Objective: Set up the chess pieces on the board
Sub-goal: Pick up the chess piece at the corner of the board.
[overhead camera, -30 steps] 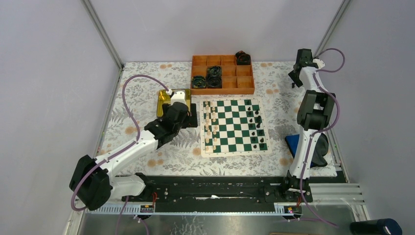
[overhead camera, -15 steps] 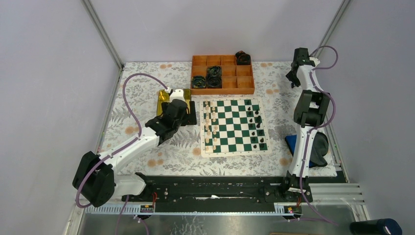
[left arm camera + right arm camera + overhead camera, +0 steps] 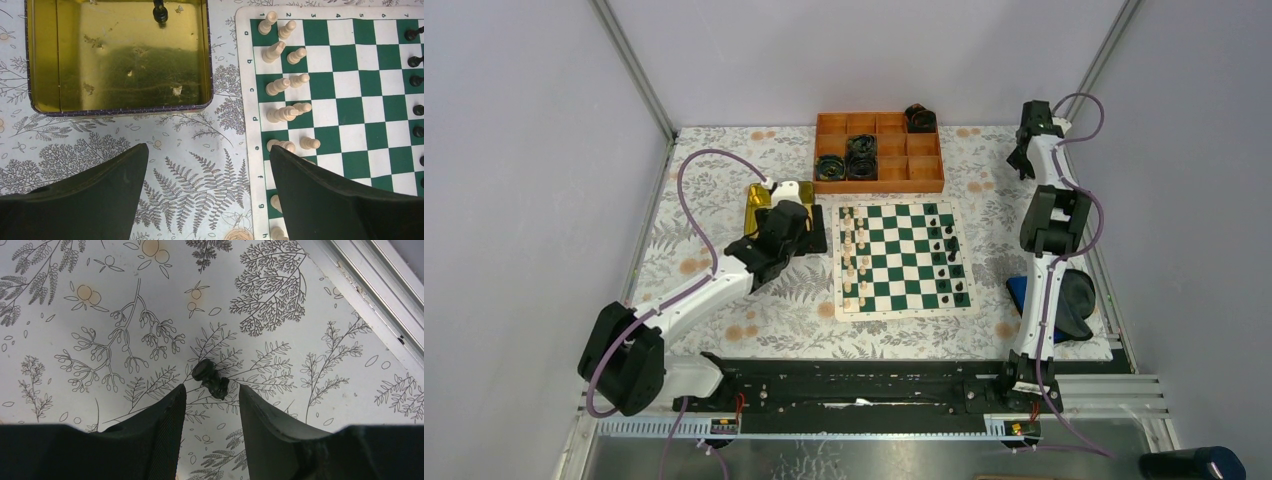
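The board [image 3: 350,107] is marked a–h and 1–8 along its border.

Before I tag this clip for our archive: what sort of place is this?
Probably a robot lab test cell: plain grey walls and metal frame posts enclose a table, with the left arm and right arm bolted at its near edge.

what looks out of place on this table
One black piece lies on its side on the floral cloth near the table's far right corner, between the right hand's open fingers and far from the board. A second black piece sits inside the yellow tin beside the board.
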Controlling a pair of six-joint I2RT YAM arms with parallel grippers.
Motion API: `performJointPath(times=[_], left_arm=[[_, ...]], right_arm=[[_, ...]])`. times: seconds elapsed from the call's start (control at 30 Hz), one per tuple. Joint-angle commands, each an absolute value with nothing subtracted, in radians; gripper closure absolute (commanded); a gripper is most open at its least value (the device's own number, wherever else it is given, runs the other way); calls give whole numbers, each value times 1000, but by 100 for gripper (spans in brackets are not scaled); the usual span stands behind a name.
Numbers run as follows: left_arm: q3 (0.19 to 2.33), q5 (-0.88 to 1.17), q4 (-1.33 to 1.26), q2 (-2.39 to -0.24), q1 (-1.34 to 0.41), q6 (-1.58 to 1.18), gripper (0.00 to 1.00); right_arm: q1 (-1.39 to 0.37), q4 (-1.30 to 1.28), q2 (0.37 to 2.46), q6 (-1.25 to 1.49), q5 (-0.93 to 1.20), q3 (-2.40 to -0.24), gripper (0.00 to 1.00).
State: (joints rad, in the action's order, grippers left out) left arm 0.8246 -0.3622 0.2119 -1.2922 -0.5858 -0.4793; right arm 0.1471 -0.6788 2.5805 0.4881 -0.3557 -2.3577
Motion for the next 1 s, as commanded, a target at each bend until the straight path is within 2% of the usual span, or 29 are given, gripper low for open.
performJointPath(times=[0.0,0.5,0.73,0.87,0.97], left_arm=[[868,-364,147,-1312,-575,-504,1],[896,-369,137,-1381,-573,-534,1],[903,-367,138,-1391,-573,-542,1],[895,-371,140,-1384,-574,-553,1],[886,-370,144,-1371,-574,-561,1]], right_arm=[[153,-693,2605,445,-373,-2426,50],[166,-677,2660,398,-362,-2467,57],[167,-676,2658,385,-351,-2454,69],[166,-656,2632,389,-334,-2410,87],[166,-644,2608,394,-324,-2383,92]])
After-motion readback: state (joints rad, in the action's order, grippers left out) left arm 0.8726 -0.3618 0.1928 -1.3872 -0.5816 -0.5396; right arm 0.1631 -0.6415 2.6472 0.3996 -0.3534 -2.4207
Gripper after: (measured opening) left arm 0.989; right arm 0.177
